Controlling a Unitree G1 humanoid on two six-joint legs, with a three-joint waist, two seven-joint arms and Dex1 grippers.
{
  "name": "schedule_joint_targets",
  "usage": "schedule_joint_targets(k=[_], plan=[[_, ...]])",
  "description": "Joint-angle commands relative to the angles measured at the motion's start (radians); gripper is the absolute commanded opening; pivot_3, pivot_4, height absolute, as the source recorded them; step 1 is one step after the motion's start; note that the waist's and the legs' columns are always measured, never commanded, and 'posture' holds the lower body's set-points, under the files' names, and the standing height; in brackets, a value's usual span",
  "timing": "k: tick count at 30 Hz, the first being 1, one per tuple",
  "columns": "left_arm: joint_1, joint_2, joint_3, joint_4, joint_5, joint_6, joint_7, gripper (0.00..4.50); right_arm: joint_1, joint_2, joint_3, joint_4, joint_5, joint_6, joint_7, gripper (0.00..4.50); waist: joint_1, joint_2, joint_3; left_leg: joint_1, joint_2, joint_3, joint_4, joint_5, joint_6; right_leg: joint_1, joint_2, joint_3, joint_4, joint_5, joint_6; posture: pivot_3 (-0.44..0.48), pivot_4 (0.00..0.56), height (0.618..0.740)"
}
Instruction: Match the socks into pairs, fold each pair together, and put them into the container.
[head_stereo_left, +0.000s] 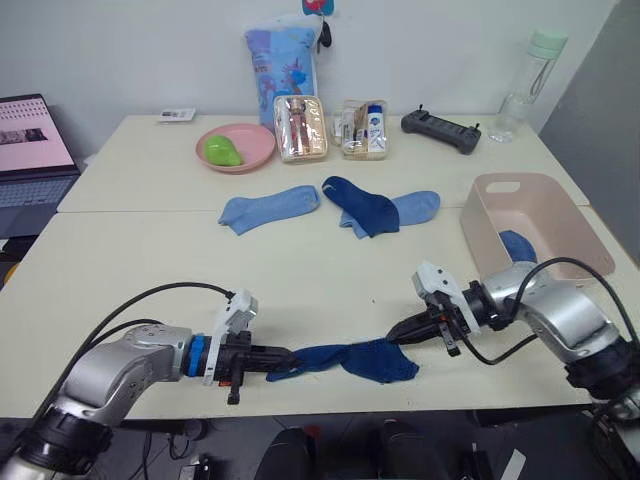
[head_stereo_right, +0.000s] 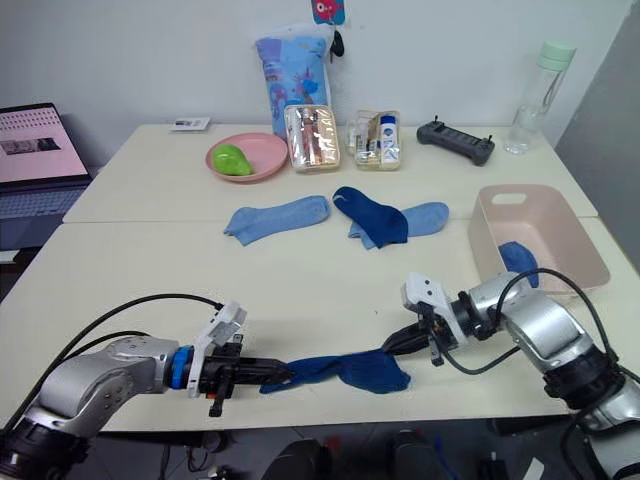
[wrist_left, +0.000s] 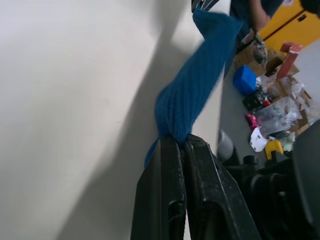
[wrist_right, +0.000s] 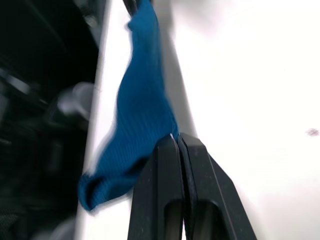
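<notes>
While the head views lay out the whole table, the wrist views give the closest look at the grip: the left gripper has its two black fingers pressed together on one end of a dark blue sock, and the right gripper has its fingers clamped on the other end. That sock lies along the near edge of the table between the two grippers, its long axis running left to right (the bulkier part toward the right gripper). The left wrist view also shows clutter on the floor past the table edge.

From the head views come the rest. A light blue sock lies mid-table, long axis left to right. To its right a second dark blue sock lies across another light blue sock, overlapping it. The pink container stands at the right side of the table, near the right arm, and something blue lies inside; I cannot tell what it is.

At the far side stand a pink plate bearing a green object, two clear pouches, a black controller and a bottle.
</notes>
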Motion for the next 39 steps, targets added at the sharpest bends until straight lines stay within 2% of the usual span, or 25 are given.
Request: schedule_joint_targets(k=[1, 2, 5, 9, 15, 16, 19, 22, 25, 28, 31, 32, 34, 39], plan=[[-0.053, -0.021, -0.014, 0.068, 0.072, -0.063, -0.038, 0.00, -0.055, 0.039, -0.025, 0.060, -0.054, -0.086, -0.020, 0.02, 0.000, 0.000, 0.000, 0.000, 0.000, 0.000, 0.000, 0.000, 0.000, 0.000, 0.000, 0.000, 0.000, 0.000, 0.000, 0.000, 0.150, 0.740], [-0.062, -0.025, -0.018, 0.085, 0.091, -0.078, -0.048, 0.00, -0.061, 0.046, -0.024, 0.077, -0.070, -0.104, -0.019, 0.02, 0.000, 0.000, 0.000, 0.000, 0.000, 0.000, 0.000, 0.000, 0.000, 0.000, 0.000, 0.000, 0.000, 0.000, 0.000, 0.000, 0.150, 0.740], [-0.107, -0.055, -0.024, 0.159, 0.154, -0.151, -0.063, 0.00, -0.078, 0.061, -0.029, 0.132, -0.112, -0.162, -0.020, 0.65, 0.000, 0.000, 0.000, 0.000, 0.000, 0.000, 0.000, 0.000, 0.000, -0.001, 0.000, 0.000, 0.000, 0.000, 0.000, 0.000, 0.150, 0.740], [-0.170, -0.080, -0.006, 0.231, 0.202, -0.196, -0.080, 1.02, -0.100, 0.066, -0.049, 0.205, -0.161, -0.243, -0.029, 2.01, 0.000, 0.000, 0.000, -0.003, 0.000, 0.000, 0.001, 0.000, 0.000, -0.002, 0.000, 0.000, 0.000, 0.000, 0.000, 0.000, 0.150, 0.740], [-0.212, -0.051, 0.085, 0.320, 0.246, -0.258, -0.058, 3.05, -0.116, 0.078, -0.137, 0.231, -0.175, -0.337, -0.089, 4.24, -0.002, 0.000, 0.000, -0.004, 0.000, 0.000, 0.001, 0.000, 0.000, -0.003, 0.000, 0.000, 0.000, 0.000, 0.000, 0.000, 0.150, 0.740], [-0.204, -0.043, 0.105, 0.307, 0.236, -0.255, -0.064, 3.33, -0.107, 0.081, -0.152, 0.205, -0.171, -0.338, -0.099, 4.28, -0.003, 0.000, 0.000, -0.004, 0.000, 0.000, 0.001, 0.000, 0.000, -0.003, 0.000, 0.000, 0.000, 0.000, 0.000, 0.000, 0.150, 0.740], [-0.175, -0.059, 0.181, 0.199, 0.192, -0.244, -0.020, 3.33, -0.055, 0.100, -0.190, 0.078, -0.134, -0.294, -0.133, 4.28, -0.003, 0.000, 0.000, -0.004, 0.001, 0.000, 0.001, 0.000, 0.000, -0.003, 0.000, -0.001, 0.000, 0.000, 0.000, 0.000, 0.150, 0.740], [-0.147, -0.131, 0.213, 0.024, 0.144, -0.238, 0.055, 3.36, 0.027, 0.122, -0.180, -0.058, -0.089, -0.241, -0.134, 3.63, 0.004, 0.000, 0.000, -0.006, 0.001, -0.002, 0.001, 0.000, 0.000, -0.004, 0.000, -0.001, 0.000, 0.000, 0.000, 0.000, 0.150, 0.740], [-0.117, -0.171, 0.193, -0.102, 0.140, -0.235, 0.087, 2.78, 0.087, 0.137, -0.151, -0.127, -0.096, -0.224, -0.150, 2.53, 0.010, 0.000, 0.000, -0.007, -0.001, -0.002, 0.003, 0.000, 0.000, -0.003, -0.002, -0.001, 0.000, 0.001, 0.001, 0.000, 0.150, 0.740], [-0.057, -0.172, 0.103, -0.196, 0.215, -0.293, 0.079, 1.78, 0.149, 0.157, -0.116, -0.162, -0.126, -0.237, -0.181, 1.39, 0.010, 0.000, 0.000, -0.006, -0.001, -0.001, 0.003, 0.000, 0.000, -0.003, -0.002, 0.000, 0.000, 0.001, 0.001, 0.000, 0.150, 0.740], [0.000, -0.187, 0.004, -0.159, 0.351, -0.399, 0.107, 0.81, 0.183, 0.172, -0.083, -0.113, -0.181, -0.295, -0.209, 0.23, 0.009, 0.000, 0.000, -0.005, -0.001, -0.001, 0.002, 0.000, 0.000, -0.002, -0.002, 0.000, 0.000, 0.001, 0.001, 0.000, 0.150, 0.740], [0.012, -0.194, -0.017, -0.135, 0.384, -0.433, 0.116, 0.54, 0.189, 0.180, -0.082, -0.095, -0.193, -0.303, -0.223, 0.01, 0.008, 0.000, 0.000, -0.005, -0.001, -0.001, 0.002, 0.000, 0.000, -0.002, -0.002, 0.000, 0.000, 0.001, 0.001, 0.000, 0.150, 0.740], [0.030, -0.212, -0.035, -0.092, 0.412, -0.483, 0.125, 0.05, 0.200, 0.186, -0.074, -0.061, -0.213, -0.322, -0.233, 0.00, 0.008, 0.000, 0.000, -0.004, -0.001, -0.001, 0.002, 0.000, 0.000, -0.002, -0.001, 0.000, 0.000, 0.001, 0.001, 0.000, 0.150, 0.740], [0.049, -0.231, -0.033, 0.033, 0.453, -0.549, 0.132, 0.05, 0.235, 0.166, -0.038, -0.013, -0.249, -0.357, -0.196, 0.00, 0.009, 0.000, 0.000, -0.004, -0.001, -0.001, 0.002, 0.000, 0.000, -0.002, -0.001, -0.001, 0.000, 0.001, 0.001, 0.000, 0.150, 0.740]])
